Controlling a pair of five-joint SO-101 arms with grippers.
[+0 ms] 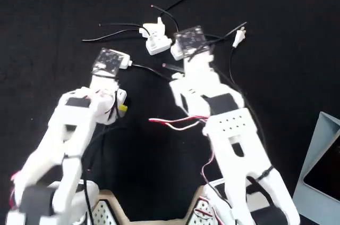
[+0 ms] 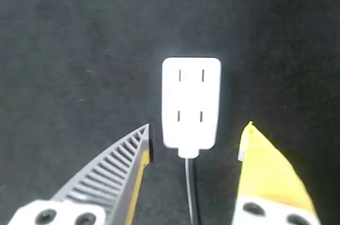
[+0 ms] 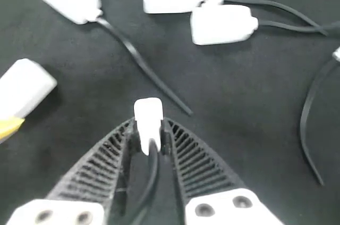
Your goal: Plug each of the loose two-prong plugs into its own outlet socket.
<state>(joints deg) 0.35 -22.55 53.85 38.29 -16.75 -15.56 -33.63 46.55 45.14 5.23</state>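
Two hands divide the work: the right hand point(image 3: 150, 129) grips a white plug point(image 3: 147, 114), while the left hand point(image 2: 196, 128) stands wide before an outlet socket point(image 2: 191, 94) lying lengthwise ahead on the desk point(image 2: 64, 76), its cord point(image 2: 188, 188) running back between the fingers.

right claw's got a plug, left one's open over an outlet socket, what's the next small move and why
Probably shut the left claw on the outlet socket to steady it. Its fingers stand open either side of the socket's cable end, while the right claw is shut on a plug that needs a fixed socket to push into.
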